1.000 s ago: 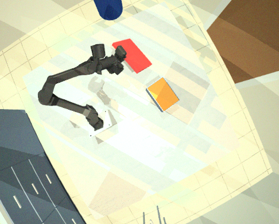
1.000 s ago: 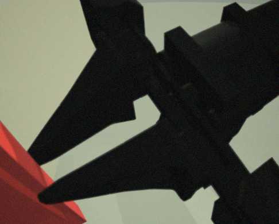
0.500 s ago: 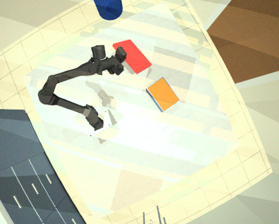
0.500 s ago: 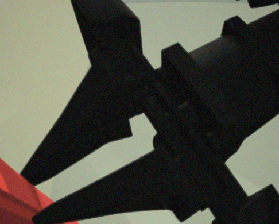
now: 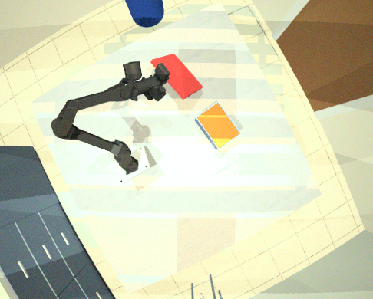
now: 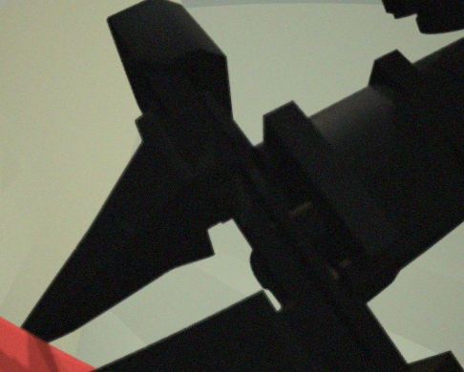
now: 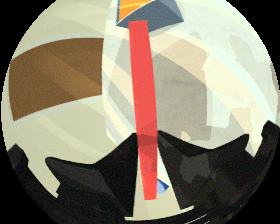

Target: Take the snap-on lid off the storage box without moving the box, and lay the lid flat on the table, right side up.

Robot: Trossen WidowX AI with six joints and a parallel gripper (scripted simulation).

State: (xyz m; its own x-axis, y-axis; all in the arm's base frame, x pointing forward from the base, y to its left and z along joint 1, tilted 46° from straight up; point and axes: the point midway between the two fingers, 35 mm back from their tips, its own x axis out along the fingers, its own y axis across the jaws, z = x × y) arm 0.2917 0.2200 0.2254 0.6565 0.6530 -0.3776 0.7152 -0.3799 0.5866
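Pinching gripper (image 5: 169,78) (image 6: 59,355) (image 7: 146,136): closed on one edge of the lid, a finger to each side.
Lid (image 5: 184,78) (image 6: 24,353) (image 7: 143,80): red, off the box and apart from it, near the box's far-left side as the top view shows it; a thin strip, edge-on, in the wrist view. Its height over the table and which face is up I cannot tell.
Box (image 5: 206,134) (image 7: 162,17): on the table (image 5: 249,192), uncovered, with grey-blue walls and orange showing within.
Arm (image 5: 92,97) (image 6: 406,157): black, bent at the elbow, reaching from its white base plate (image 5: 143,157) to the lid.
Exterior view: one fingertip shows against the lid; the other runs out of the picture.
Blue thing (image 5: 146,11): beyond the lid, well apart, cut by the picture's edge.
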